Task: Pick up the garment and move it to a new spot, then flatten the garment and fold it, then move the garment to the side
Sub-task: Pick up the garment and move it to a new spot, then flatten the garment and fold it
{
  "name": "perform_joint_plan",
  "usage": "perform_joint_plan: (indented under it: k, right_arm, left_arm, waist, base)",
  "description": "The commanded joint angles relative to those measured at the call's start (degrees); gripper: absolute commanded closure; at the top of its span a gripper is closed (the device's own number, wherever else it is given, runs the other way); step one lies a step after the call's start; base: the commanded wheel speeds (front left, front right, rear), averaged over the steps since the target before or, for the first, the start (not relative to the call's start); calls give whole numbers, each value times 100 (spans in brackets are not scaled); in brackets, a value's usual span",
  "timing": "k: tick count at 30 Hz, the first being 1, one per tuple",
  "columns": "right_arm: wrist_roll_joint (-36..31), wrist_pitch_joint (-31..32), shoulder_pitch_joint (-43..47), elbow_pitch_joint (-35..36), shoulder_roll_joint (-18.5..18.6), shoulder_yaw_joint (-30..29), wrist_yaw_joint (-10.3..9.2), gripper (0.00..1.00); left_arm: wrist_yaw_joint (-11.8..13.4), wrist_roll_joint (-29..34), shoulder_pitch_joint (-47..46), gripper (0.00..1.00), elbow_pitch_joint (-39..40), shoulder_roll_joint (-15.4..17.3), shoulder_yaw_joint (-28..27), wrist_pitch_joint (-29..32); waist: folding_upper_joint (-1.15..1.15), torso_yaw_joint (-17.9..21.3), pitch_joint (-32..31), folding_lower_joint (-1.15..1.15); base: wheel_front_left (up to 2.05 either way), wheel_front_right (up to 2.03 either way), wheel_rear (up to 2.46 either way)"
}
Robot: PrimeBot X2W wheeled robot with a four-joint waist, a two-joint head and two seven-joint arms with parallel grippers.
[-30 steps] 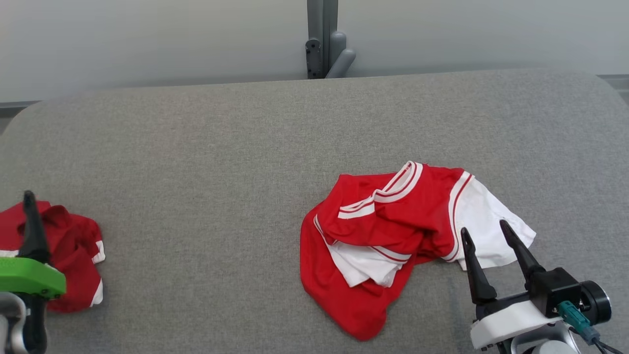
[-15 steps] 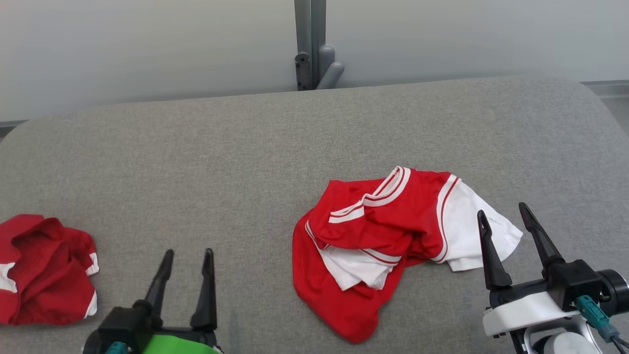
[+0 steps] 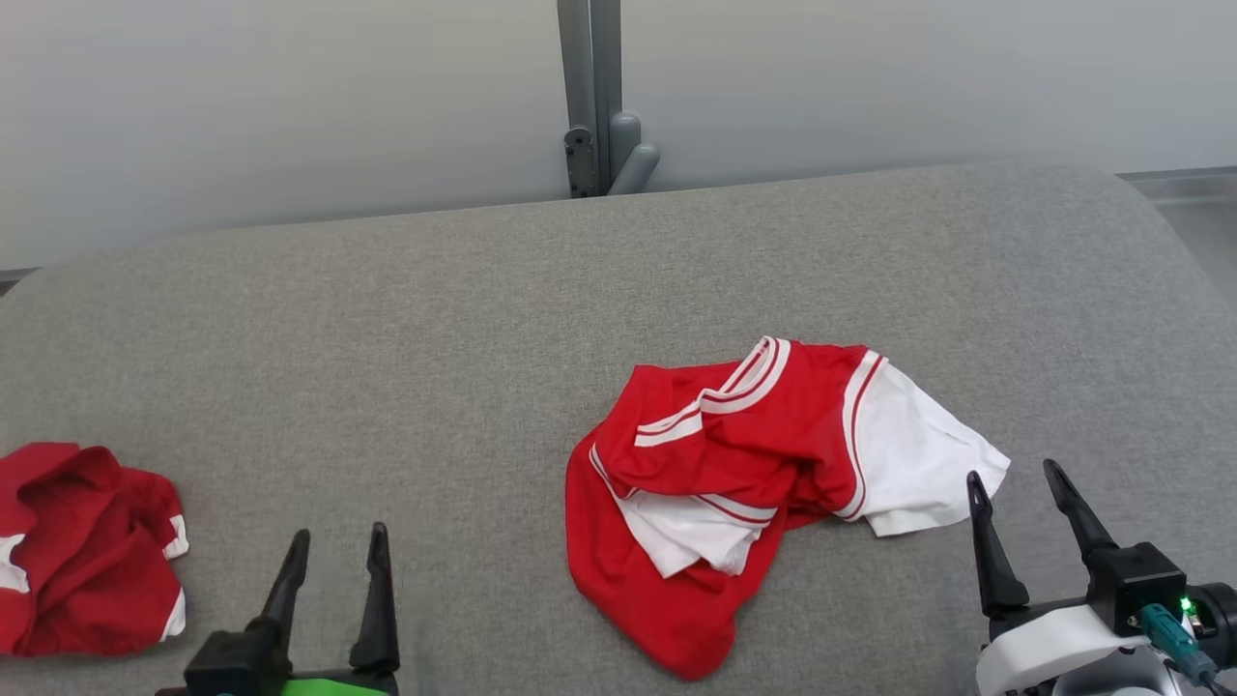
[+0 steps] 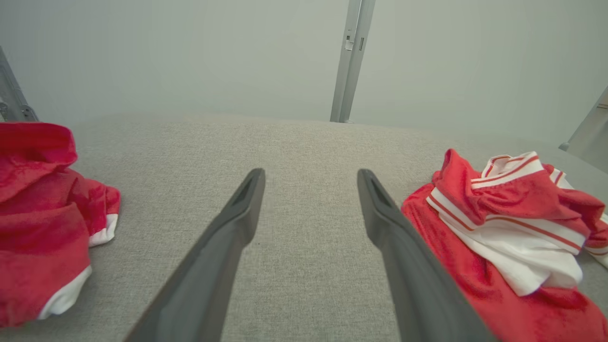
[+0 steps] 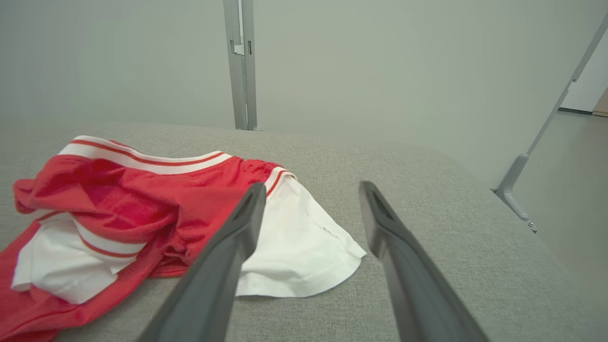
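Observation:
A crumpled red garment point(image 3: 763, 454) with white sleeves and striped trim lies right of the middle of the grey padded table point(image 3: 483, 319). It appears in the left wrist view as the garment point(image 4: 503, 223) at the right, and in the right wrist view as the garment point(image 5: 142, 204) at the left. My right gripper point(image 3: 1014, 471) is open, just right of the white sleeve's corner, holding nothing. Its fingers point(image 5: 223, 266) frame the sleeve's edge. My left gripper point(image 3: 338, 532) is open over bare cloth, and in its own wrist view the left gripper point(image 4: 310, 173) is empty.
A second red garment point(image 3: 87, 551) lies bunched at the table's left edge, also seen as the bunched garment point(image 4: 38, 213). A grey post point(image 3: 589, 97) stands behind the table against a pale wall. The table's right edge drops to the floor by a metal leg point(image 5: 515, 180).
The camera has shifted. My left gripper has swung from over the bunched garment at the left to bare table between the two garments. My right gripper has drawn back off the white sleeve.

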State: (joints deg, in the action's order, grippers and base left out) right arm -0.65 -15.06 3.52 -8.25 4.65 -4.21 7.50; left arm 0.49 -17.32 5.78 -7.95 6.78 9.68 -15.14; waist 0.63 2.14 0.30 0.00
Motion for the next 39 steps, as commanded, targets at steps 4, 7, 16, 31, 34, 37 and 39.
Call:
perform_joint_plan:
  k: [4,7,16,31,34,37,39]
  right_arm:
    - [94,-18,-28,-17,47,140,-2,0]
    - [109,-18,-32,-9,50,161,-2,0]
    - [158,-18,39,48,31,190,-2,0]
    - [155,-18,71,53,8,225,-2,0]
    - [149,-18,52,62,4,217,-2,0]
    - [142,-18,-9,86,-2,227,-2,0]
    - [135,-18,-105,110,-11,254,-2,0]
  left_arm:
    - [-163,178,-59,0,-20,-156,-474,1]
    - [-259,245,-68,0,-34,-182,-611,1]
    - [-606,445,-109,0,-108,-325,-809,0]
    - [-753,473,6,0,-242,-383,-892,0]
    - [-759,485,-16,0,-251,-387,-885,0]
    - [-774,444,-190,0,-296,-390,-734,0]
    - [-789,451,-451,0,-398,-391,-461,0]
  waist:
    - [-63,-127,1,0]
    - [-63,-188,1,0]
    - [-63,-334,-24,0]
    - [-63,-198,-8,0]
    - [-63,-186,19,0]
    - [-63,-163,106,0]
    - [-63,-138,218,0]
  base:
    - [0,0,0]
    - [0,0,0]
    - [0,0,0]
    - [0,0,0]
    - [0,0,0]
    - [0,0,0]
    - [0,0,0]
